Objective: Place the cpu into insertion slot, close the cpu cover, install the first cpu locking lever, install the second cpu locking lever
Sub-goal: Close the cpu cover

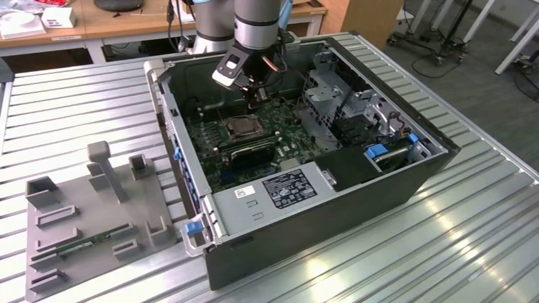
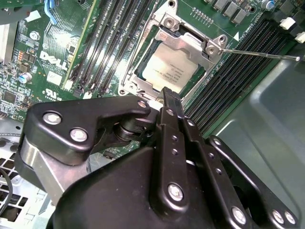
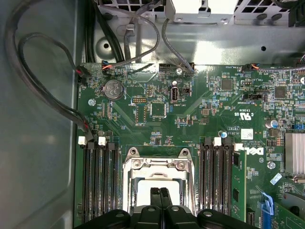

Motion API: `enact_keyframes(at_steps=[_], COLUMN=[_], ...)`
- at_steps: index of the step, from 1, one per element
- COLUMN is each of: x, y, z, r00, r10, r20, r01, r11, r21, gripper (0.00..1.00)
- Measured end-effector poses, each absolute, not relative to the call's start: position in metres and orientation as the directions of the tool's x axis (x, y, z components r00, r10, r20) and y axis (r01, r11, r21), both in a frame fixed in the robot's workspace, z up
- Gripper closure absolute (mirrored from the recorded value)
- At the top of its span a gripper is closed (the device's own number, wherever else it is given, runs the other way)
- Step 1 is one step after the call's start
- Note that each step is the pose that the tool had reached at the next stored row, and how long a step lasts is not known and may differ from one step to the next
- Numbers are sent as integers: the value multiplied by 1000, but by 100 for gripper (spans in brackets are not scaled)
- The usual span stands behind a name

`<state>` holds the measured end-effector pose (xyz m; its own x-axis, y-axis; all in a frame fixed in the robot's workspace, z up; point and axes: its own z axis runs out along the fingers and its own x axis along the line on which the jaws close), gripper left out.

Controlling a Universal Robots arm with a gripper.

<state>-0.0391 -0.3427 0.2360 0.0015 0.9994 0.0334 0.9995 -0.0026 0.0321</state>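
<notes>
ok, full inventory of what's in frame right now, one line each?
pc case: 1, dark grey, open, on the table
table: 1, silver slats
motherboard: 1, green, inside the case
insertion slot: 1, silver rim, on the motherboard
cpu: 1, tan-silver, seated in the slot
cpu cover: 1, silver, flat around the cpu
locking levers: 2 seen, thin silver rods, one sticking out over the memory slots, the other lying along the insertion slot's side
memory slots: two banks, black, either side of the slot
coin cell: 1, silver, on the motherboard
fixture tray: 1, grey, exterior view's left of the case
memory stick: 1, green, in the tray
arm: 1, silver-grey, above the case
tool: 1, black, shut, at the slot
</notes>
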Motion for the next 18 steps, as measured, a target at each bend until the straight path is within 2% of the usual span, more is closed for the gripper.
enact_keyframes(at_steps=[18], x=[-44], y=[-343], z=[234], r00=[2], r10=[999], r20=[33], r01=[999], r11=[-3], r21=[32], gripper=[89])
